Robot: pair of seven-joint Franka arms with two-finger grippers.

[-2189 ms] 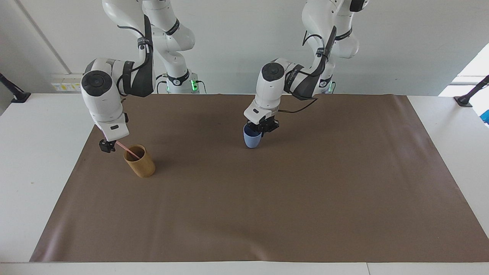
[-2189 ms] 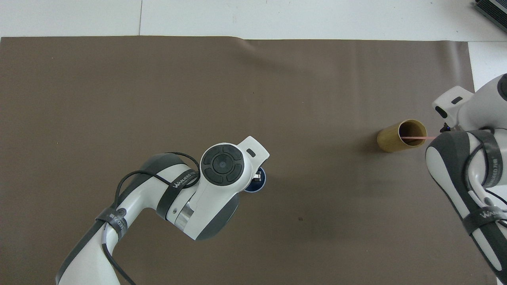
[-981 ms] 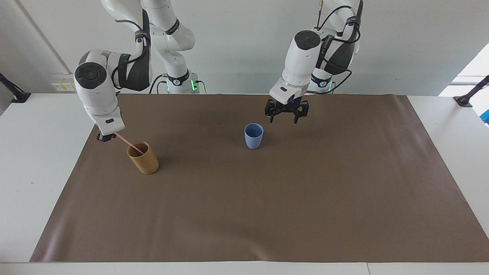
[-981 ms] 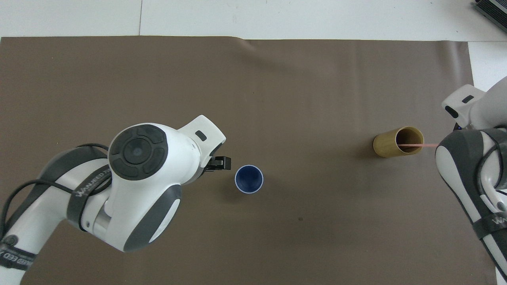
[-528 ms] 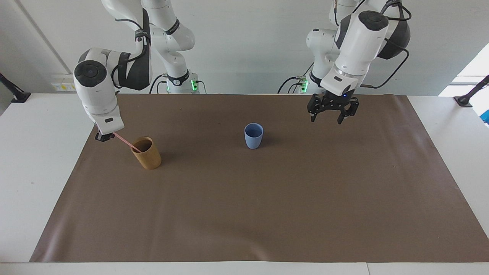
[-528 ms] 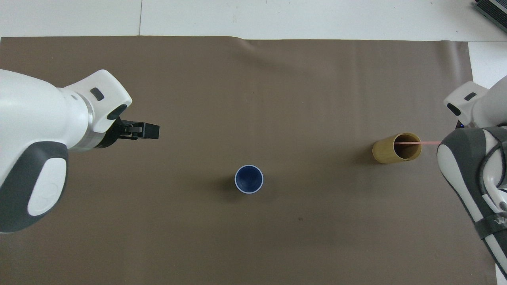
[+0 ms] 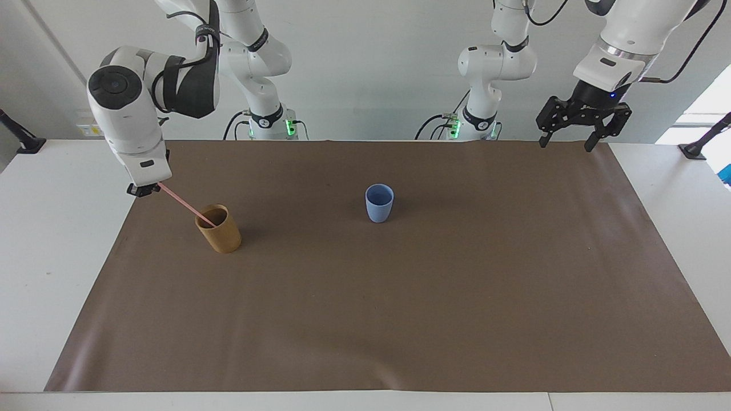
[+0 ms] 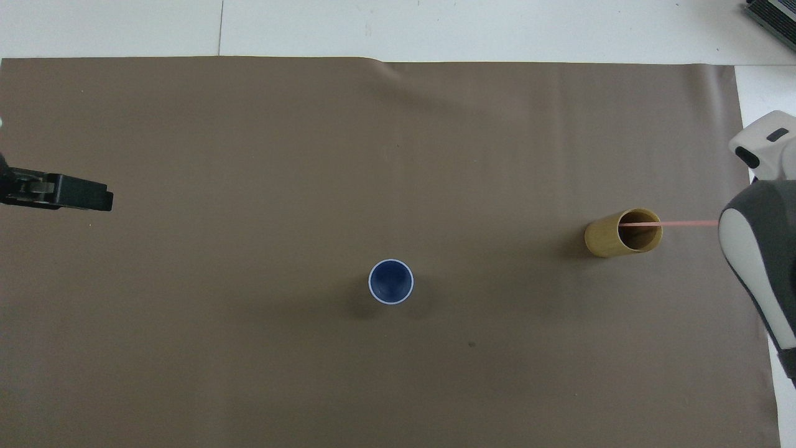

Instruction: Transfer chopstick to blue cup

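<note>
The blue cup [image 7: 378, 203] stands upright and empty mid-mat; it also shows in the overhead view [image 8: 390, 282]. The pink chopstick [image 7: 184, 202] slants from my right gripper [image 7: 143, 189] down into the tan bamboo cup [image 7: 219, 229], where its lower end rests. The right gripper is shut on the stick's upper end, above the mat's edge at the right arm's end. In the overhead view the chopstick [image 8: 681, 223] crosses the tan cup's [image 8: 606, 239] rim. My left gripper [image 7: 582, 130] is open and empty, raised high over the mat toward the left arm's end.
The brown mat [image 7: 400, 319] covers most of the white table [image 7: 51, 240]. One of the left gripper's fingers [image 8: 81, 195] shows at the overhead view's edge. The right arm's body [image 8: 762, 261] hides its gripper there.
The left gripper let go of the blue cup, rose and swung away toward the left arm's end. The right gripper rose, drawing the chopstick further out of the tan cup, which shifted slightly.
</note>
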